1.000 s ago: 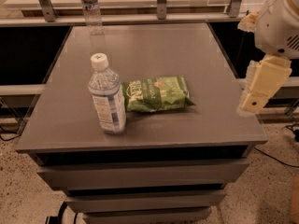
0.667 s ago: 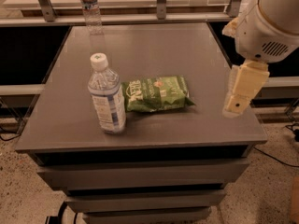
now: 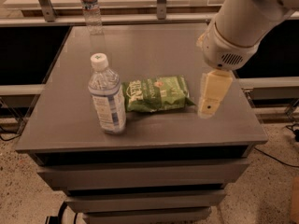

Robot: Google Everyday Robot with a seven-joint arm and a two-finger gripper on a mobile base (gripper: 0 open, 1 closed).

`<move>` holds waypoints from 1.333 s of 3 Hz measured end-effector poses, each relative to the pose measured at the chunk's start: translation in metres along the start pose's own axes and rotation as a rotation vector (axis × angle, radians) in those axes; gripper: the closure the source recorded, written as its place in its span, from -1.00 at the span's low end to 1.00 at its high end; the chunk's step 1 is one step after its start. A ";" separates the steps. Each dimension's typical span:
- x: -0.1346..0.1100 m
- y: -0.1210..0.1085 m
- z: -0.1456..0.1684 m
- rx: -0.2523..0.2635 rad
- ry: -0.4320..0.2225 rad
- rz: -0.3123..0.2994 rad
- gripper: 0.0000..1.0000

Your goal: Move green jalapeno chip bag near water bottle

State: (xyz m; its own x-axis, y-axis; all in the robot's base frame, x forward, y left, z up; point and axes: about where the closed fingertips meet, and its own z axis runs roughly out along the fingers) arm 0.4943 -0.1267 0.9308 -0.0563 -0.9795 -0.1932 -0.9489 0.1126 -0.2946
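The green jalapeno chip bag (image 3: 156,93) lies flat in the front middle of the grey table (image 3: 149,45). The water bottle (image 3: 90,8), clear and ribbed with a narrow dark blue label band, stands upright at the table's far left edge, well away from the bag. My gripper (image 3: 211,96) hangs below the white arm (image 3: 238,27), pointing down just right of the bag's right end and well above the tabletop. It holds nothing that I can see.
A larger bottle (image 3: 107,97) with a white cap and pale label stands upright right beside the bag's left end. A metal rail (image 3: 140,18) and posts run behind the table. The table's front edge is close below the bag.
The arm and gripper have moved left from beyond the table's right edge to over the table, close to the bag's right end. Bag and bottles have not moved.
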 end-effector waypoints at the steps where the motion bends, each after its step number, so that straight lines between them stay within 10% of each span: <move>1: -0.009 -0.003 0.029 -0.011 0.006 -0.026 -1.00; 3: -0.023 -0.003 0.088 -0.021 -0.018 -0.041 -1.00; 4: -0.031 -0.004 0.109 -0.035 -0.041 -0.043 -0.67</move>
State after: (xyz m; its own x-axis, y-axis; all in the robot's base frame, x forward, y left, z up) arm 0.5340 -0.0787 0.8362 -0.0030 -0.9755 -0.2199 -0.9605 0.0641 -0.2709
